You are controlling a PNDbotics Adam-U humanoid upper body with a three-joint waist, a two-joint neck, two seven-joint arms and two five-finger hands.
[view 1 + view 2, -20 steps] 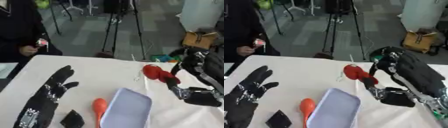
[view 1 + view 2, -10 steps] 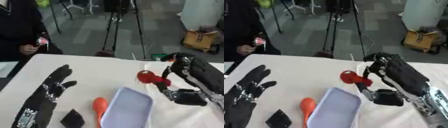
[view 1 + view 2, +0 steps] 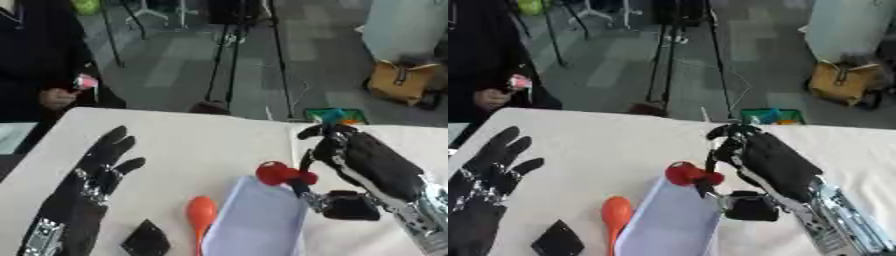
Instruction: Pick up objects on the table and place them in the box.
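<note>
While above the far end of the box [image 3: 258, 222], gripped a red thing [image 3: 280, 173] in the right robot hand [image 3: 363, 167]; left robot hand [image 3: 87, 185] open, held above the tabletop [image 3: 192, 145].

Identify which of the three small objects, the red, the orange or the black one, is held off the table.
The red object: the right hand pinches it above the box. The orange object and black object lie on the table.

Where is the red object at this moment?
The red object is held in the right hand, right of centre, just above the far edge of the pale box.
</note>
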